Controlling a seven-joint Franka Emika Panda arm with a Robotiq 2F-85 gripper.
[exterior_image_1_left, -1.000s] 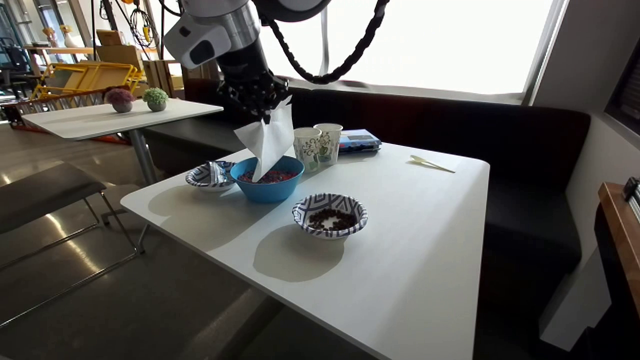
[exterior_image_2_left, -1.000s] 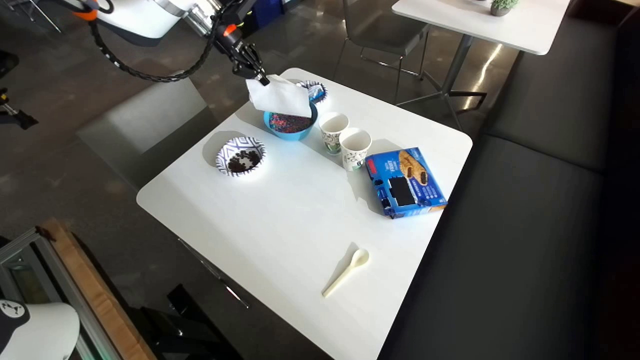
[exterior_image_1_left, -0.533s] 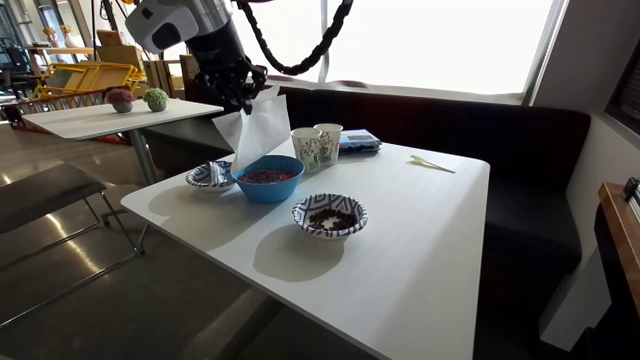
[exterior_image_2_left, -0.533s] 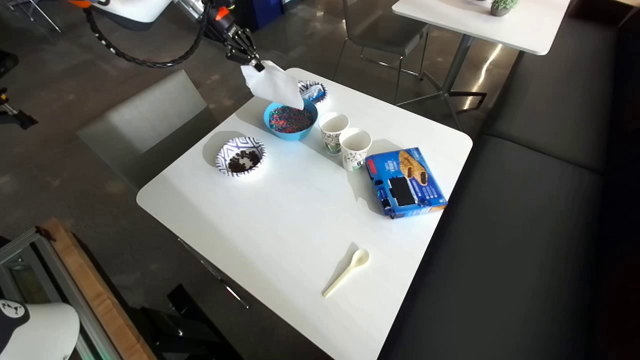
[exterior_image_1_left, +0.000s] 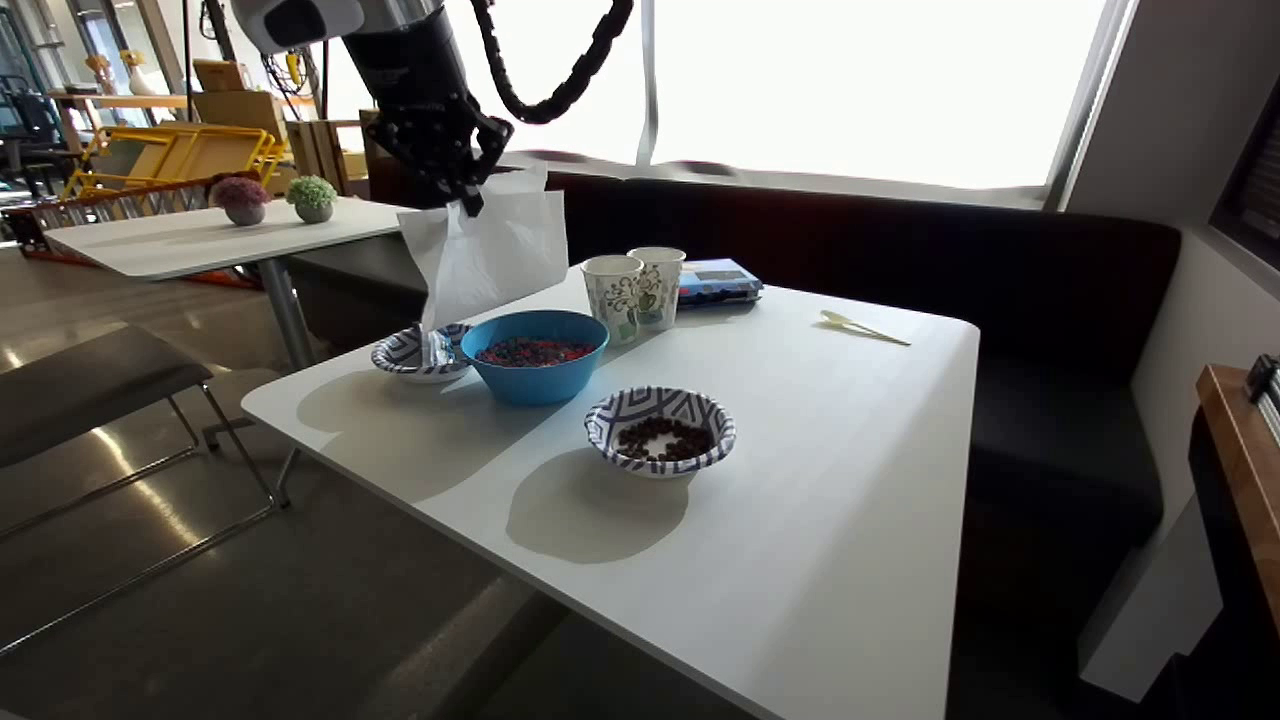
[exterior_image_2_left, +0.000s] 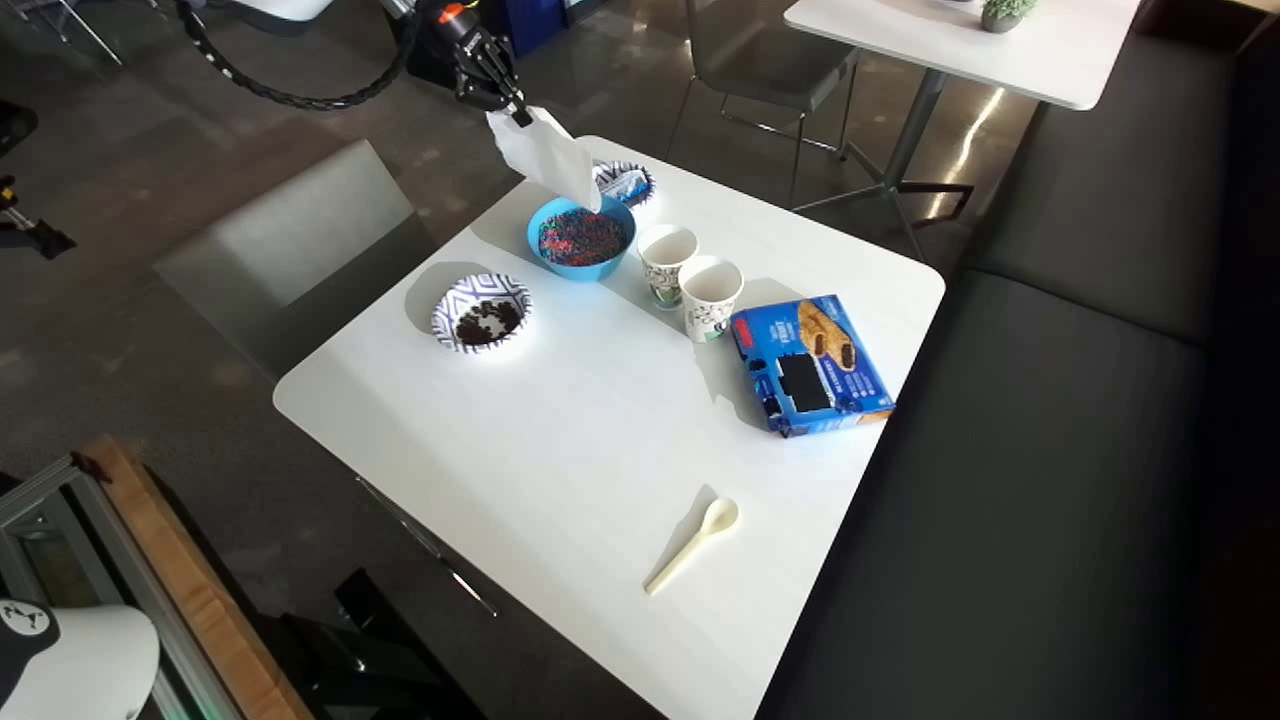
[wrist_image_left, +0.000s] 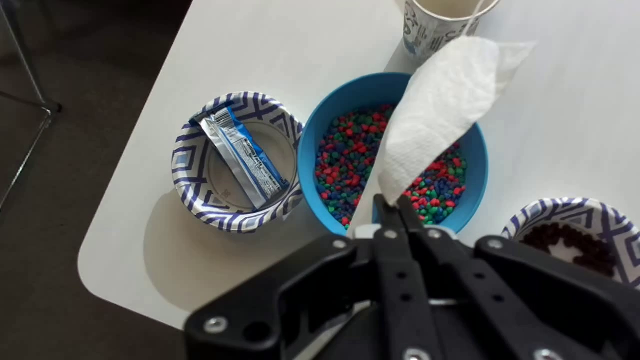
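A break area furnished like a café booth: a black padded bench runs beneath a broad window, with a white table beside it, set with paper cups and a snack-bar box. A second white table bears small potted plants, near a grey metal-legged chair on polished concrete floor. Behind, cardboard boxes and yellow frames suggest a workplace with storage or a workshop, though they are too distant to read surely.

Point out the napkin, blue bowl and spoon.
Napkin (wrist_image_left: 434, 111), in the wrist view: the middle of its sheet.
Blue bowl (exterior_image_1_left: 537, 384), in an exterior view: its outer wall.
Spoon (exterior_image_2_left: 716, 520), in an exterior view: its head.
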